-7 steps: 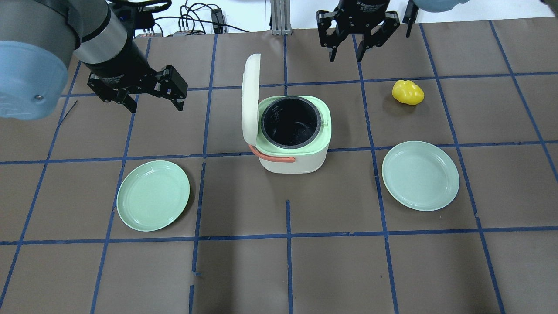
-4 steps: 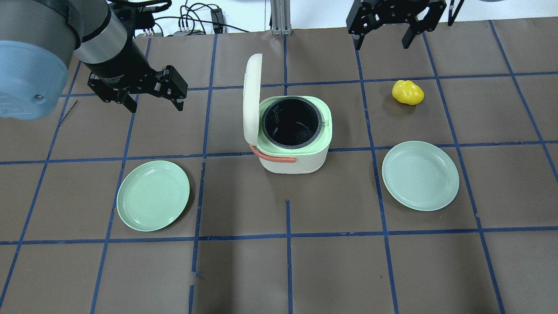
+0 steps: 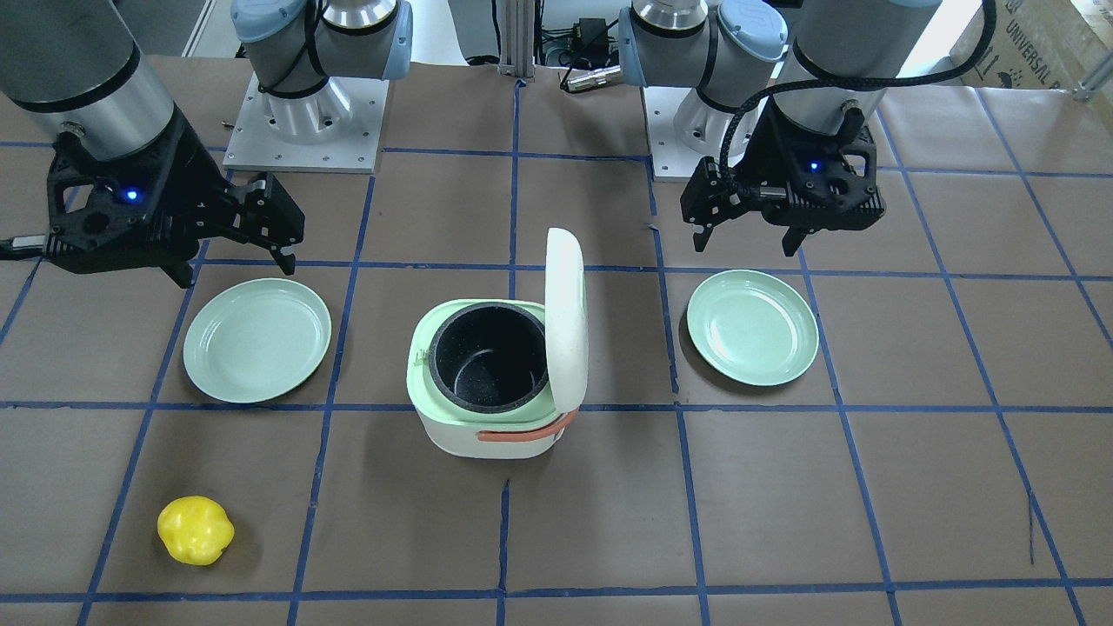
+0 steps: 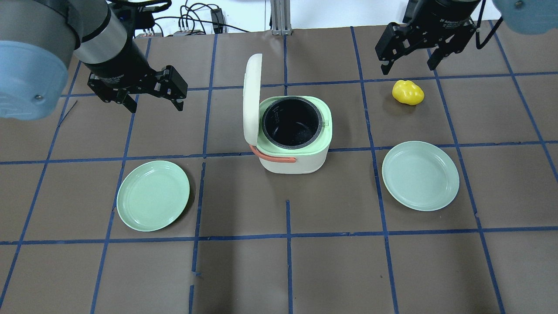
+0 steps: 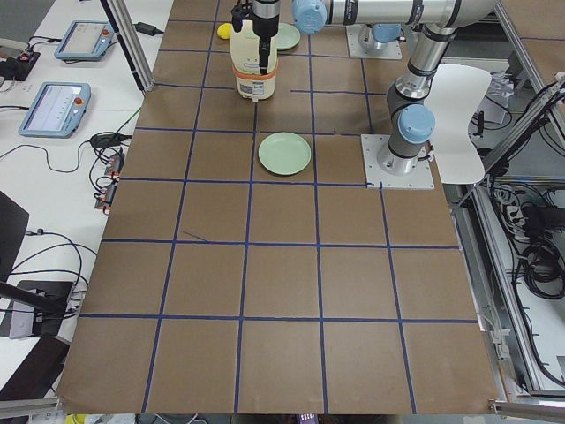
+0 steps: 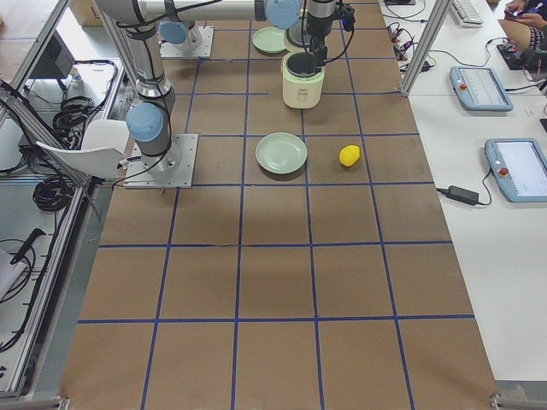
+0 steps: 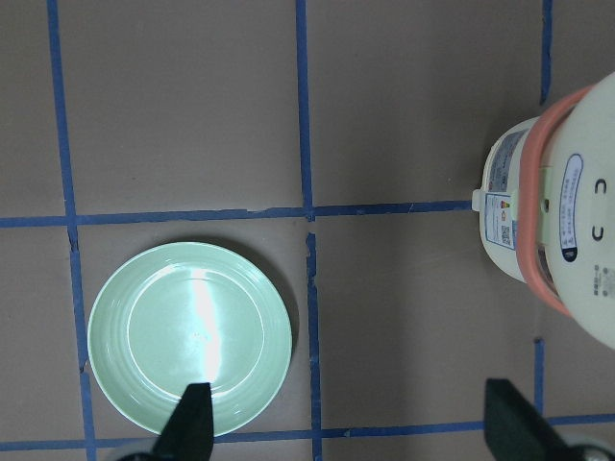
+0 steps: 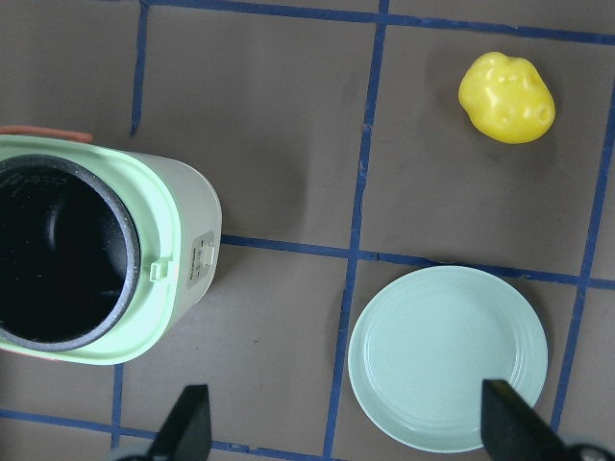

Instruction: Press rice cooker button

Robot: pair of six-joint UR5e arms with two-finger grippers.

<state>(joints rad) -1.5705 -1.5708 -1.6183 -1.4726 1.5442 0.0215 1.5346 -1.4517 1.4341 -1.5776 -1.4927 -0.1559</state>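
The white rice cooker with a pale green rim and orange handle (image 4: pixel 301 162) stands mid-table on the brown, blue-taped table (image 4: pixel 340 270). Its white lid (image 4: pixel 250 98) is hinged upright on the cooker's left side, and the black inner pot (image 4: pixel 291 123) is exposed. The left gripper (image 4: pixel 155 107) hovers well to the cooker's left, fingers spread wide and holding nothing. The right gripper (image 4: pixel 407 68) hangs beyond the cooker to its right, likewise spread and empty, just past a yellow toy pepper (image 4: pixel 407 92). A green round plate (image 4: pixel 153 195) lies left of the cooker and a paler green plate (image 4: pixel 420 175) lies right of it, both nearer the robot.
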